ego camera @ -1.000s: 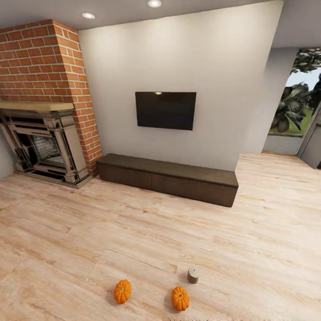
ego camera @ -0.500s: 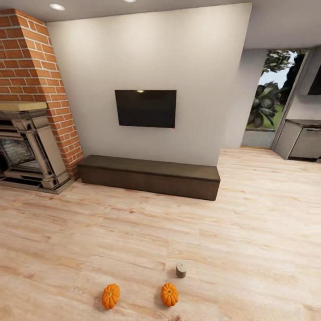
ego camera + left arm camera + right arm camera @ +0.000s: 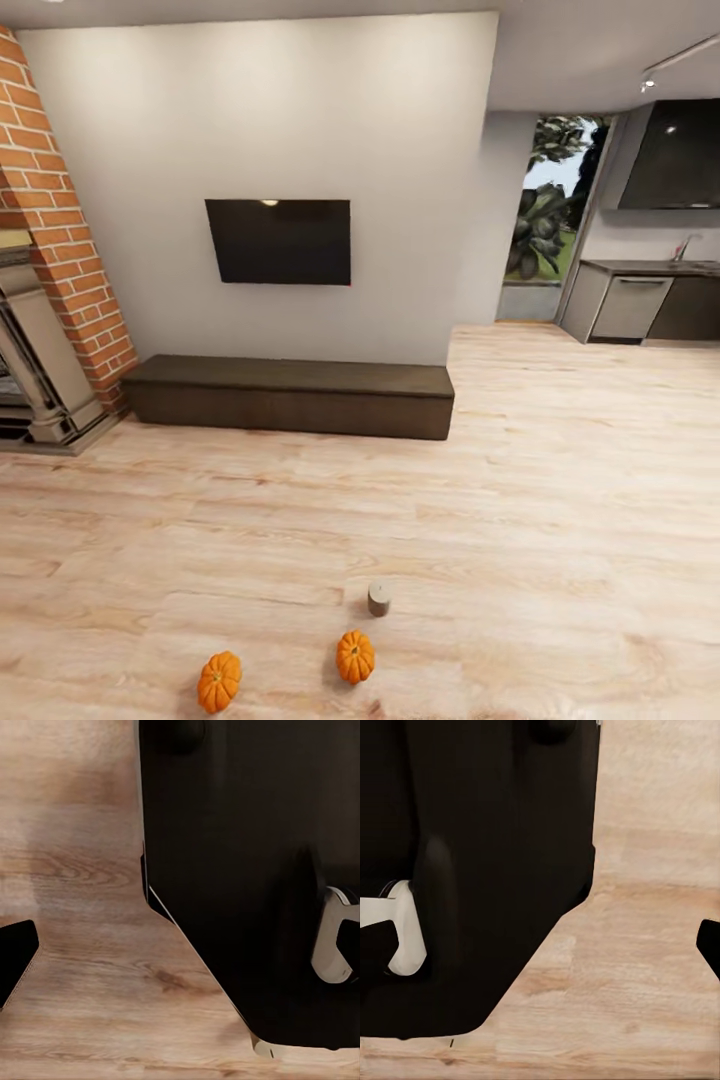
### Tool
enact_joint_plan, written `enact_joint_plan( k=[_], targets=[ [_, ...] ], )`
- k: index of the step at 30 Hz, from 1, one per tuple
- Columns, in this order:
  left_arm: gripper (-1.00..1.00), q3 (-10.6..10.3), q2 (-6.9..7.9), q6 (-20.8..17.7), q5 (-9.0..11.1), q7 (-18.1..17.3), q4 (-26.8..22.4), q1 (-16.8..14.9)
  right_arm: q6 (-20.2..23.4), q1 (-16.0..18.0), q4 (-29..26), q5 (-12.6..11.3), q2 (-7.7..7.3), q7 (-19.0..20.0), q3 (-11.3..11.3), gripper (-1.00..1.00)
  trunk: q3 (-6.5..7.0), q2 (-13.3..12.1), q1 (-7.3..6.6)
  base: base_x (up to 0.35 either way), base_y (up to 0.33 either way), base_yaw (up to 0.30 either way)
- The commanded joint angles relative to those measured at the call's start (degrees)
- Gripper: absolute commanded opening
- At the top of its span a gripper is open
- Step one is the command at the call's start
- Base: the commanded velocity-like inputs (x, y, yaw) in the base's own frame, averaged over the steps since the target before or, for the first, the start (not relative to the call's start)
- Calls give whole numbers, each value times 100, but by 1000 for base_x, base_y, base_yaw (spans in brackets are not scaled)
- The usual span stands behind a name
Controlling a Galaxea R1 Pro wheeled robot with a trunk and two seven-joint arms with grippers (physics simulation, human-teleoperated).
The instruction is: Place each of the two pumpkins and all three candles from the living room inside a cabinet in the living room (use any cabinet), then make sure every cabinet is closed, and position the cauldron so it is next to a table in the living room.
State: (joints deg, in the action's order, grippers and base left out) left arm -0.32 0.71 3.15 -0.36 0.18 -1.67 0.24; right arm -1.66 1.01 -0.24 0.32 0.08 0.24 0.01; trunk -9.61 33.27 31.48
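Observation:
Two orange pumpkins lie on the wood floor near the bottom of the head view, one at the left (image 3: 219, 681) and one to its right (image 3: 355, 656). A small grey candle (image 3: 379, 599) stands just beyond the right pumpkin. The long dark brown cabinet (image 3: 290, 396) sits against the wall under the TV, all fronts shut. The left gripper (image 3: 180, 949) and right gripper (image 3: 540, 945) hang open over the floor beside my black base, nothing between their fingers. The cauldron and table are out of view.
A brick fireplace (image 3: 45, 330) stands at the far left. A black TV (image 3: 279, 241) hangs on the wall. At the right the room opens to a kitchen with grey cabinets (image 3: 640, 305) and a window (image 3: 545, 215). Open wood floor lies between me and the wall unit.
The camera has swung to the right, so the whole scene has shifted left and the kitchen has come into view. The pumpkins, candle and cabinet have not moved.

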Motion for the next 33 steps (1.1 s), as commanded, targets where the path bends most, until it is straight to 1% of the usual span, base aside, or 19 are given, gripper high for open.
enact_joint_plan(
  k=[1,7,24,33],
  targets=[
    [100,-3,0,10,-5,4,-8,2,-18,5,6,3,0,2,-1,100,-8,7,2,0,-99,-276],
    [100,-3,0,10,-7,25,-8,2,-19,5,6,3,0,2,2,100,-8,7,2,0,-230,-277],
    [100,4,-6,10,-8,34,-8,2,-8,5,8,3,0,-5,3,100,-8,7,2,0,-302,-276],
    [100,6,-9,10,-8,35,-8,2,-10,5,7,3,0,-6,7,100,-8,7,2,6,-307,-48]
  ],
)
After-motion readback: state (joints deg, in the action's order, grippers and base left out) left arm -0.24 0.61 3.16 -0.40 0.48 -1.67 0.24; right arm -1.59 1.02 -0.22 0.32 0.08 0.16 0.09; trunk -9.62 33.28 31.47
